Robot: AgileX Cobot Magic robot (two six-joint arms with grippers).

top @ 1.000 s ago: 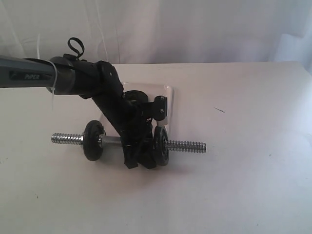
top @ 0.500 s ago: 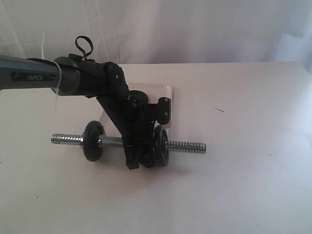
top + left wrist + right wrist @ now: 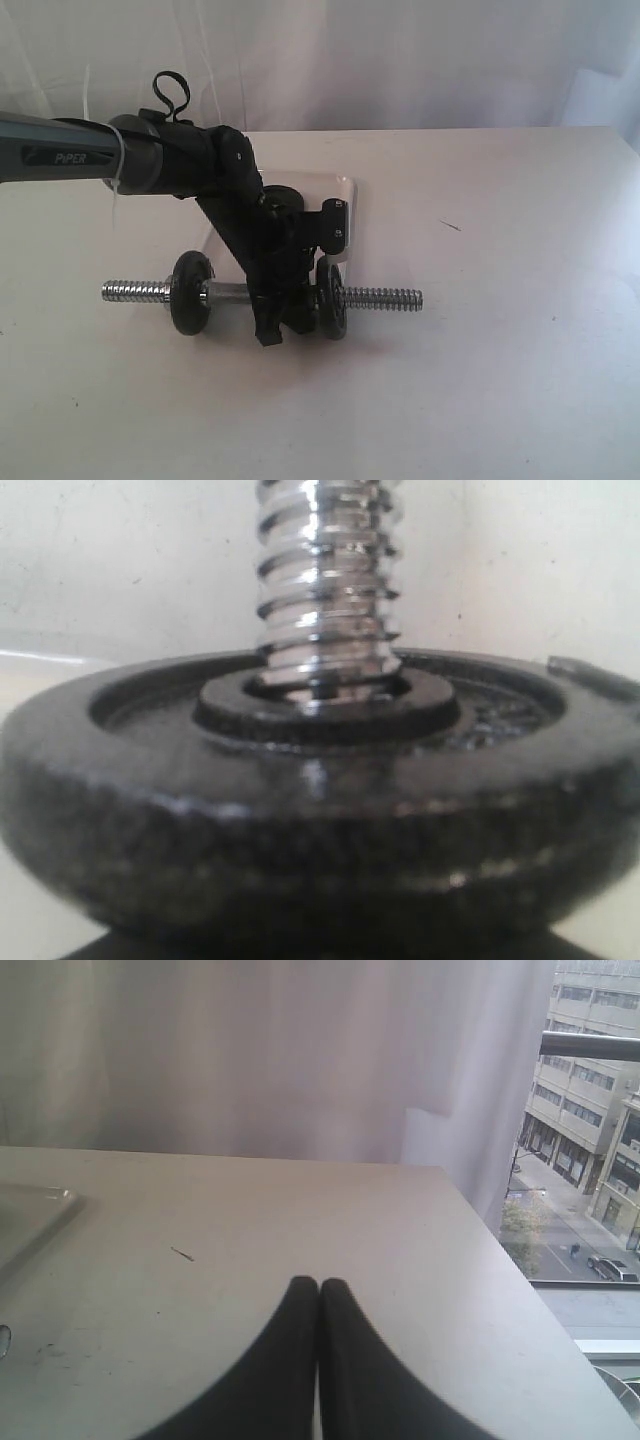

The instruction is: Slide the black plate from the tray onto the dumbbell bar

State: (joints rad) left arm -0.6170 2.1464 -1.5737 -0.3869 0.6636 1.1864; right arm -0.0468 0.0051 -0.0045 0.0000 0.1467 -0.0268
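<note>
The dumbbell bar (image 3: 380, 298) lies across the table in front of the tray (image 3: 348, 188). A black plate (image 3: 331, 300) stands on its right part, and the left wrist view shows the threaded rod (image 3: 325, 580) passing through the hole of this plate (image 3: 320, 810). My left gripper (image 3: 285, 328) hangs over the bar right beside that plate, fingers pointing down. They seem to clamp the bar. A second black disc (image 3: 190, 292) sits on the bar's left part. My right gripper (image 3: 319, 1285) is shut and empty above bare table.
The left arm (image 3: 150, 160) covers most of the tray; a dark round shape (image 3: 282, 198) behind it may be another disc. The tray's corner (image 3: 35, 1205) shows in the right wrist view. The table edge (image 3: 500, 1260) and a window lie beyond.
The bar and both discs on it have shifted slightly to the left. The left arm's wrist has stayed at about the same height.
</note>
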